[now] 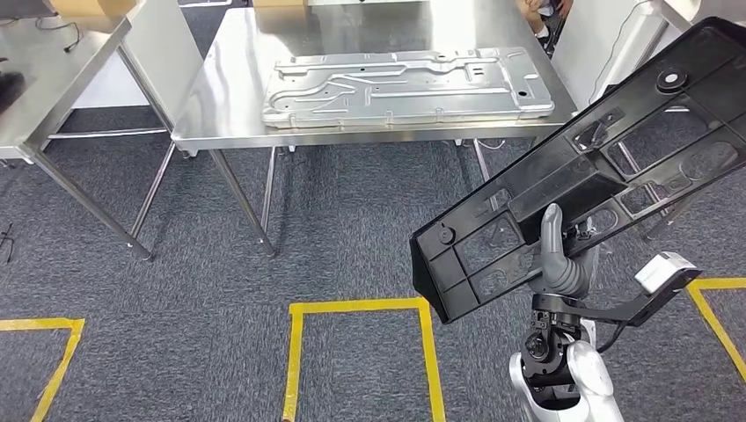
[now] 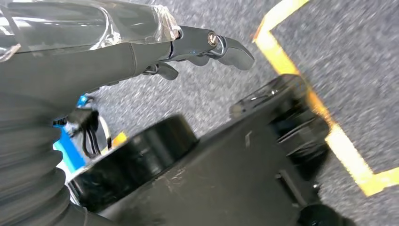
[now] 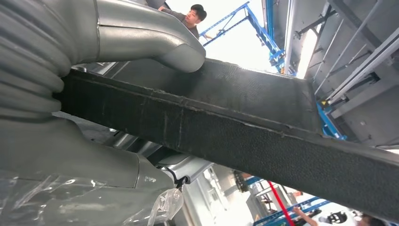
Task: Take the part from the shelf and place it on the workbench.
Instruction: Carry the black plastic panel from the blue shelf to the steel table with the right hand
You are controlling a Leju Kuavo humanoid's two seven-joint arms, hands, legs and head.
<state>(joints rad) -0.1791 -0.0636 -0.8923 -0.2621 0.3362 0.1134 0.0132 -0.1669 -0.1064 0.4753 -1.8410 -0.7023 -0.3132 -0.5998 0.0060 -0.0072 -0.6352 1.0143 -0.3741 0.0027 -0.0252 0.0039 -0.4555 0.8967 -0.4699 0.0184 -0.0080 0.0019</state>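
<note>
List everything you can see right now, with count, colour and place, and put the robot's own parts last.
Black part: one, black plastic frame with cut-outs, held tilted in the air on the right, in front of the tables.
Metal panel: one, silver, lying flat on the middle table.
Steel tables: three, silver; the middle table ahead, the side tables at far left and far right.
Floor tape: yellow outlines on the grey carpet.
People: at least two, far behind the part, in the right wrist view.
Right hand: grey, gripping the black part's lower edge.
Left hand: dark grey, fingers apart, holding nothing, over the carpet.
</note>
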